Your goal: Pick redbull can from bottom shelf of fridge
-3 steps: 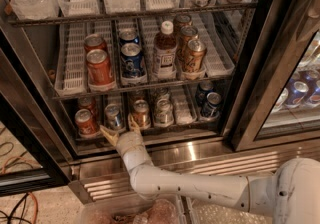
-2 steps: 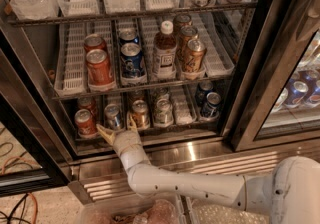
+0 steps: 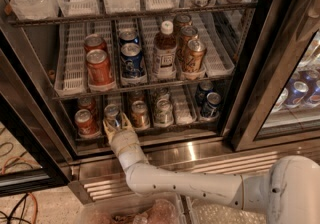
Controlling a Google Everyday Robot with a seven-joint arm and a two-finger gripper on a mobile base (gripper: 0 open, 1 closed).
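Observation:
The fridge [image 3: 260, 83] stands open, seen from above and in front. On the bottom shelf [image 3: 183, 110] the redbull can [image 3: 112, 114], slim with a silver top, stands second from the left. My gripper [image 3: 116, 124] reaches in from the white arm below and is open. Its yellowish fingertips [image 3: 106, 128] sit on either side of the can's lower part, at the shelf's front edge. I cannot tell whether the fingers touch the can.
A red-orange can [image 3: 85, 122] stands just left of the redbull can and a gold-orange can [image 3: 139, 114] just right. Further right are a silver can [image 3: 163, 111] and dark blue cans [image 3: 211, 104]. The rack above holds cans and a bottle [image 3: 164, 53]. The ribbed steel base [image 3: 200, 160] lies below.
My gripper has moved forward and up into the bottom shelf, and its fingers have drawn closer together around the redbull can. The cans have not moved.

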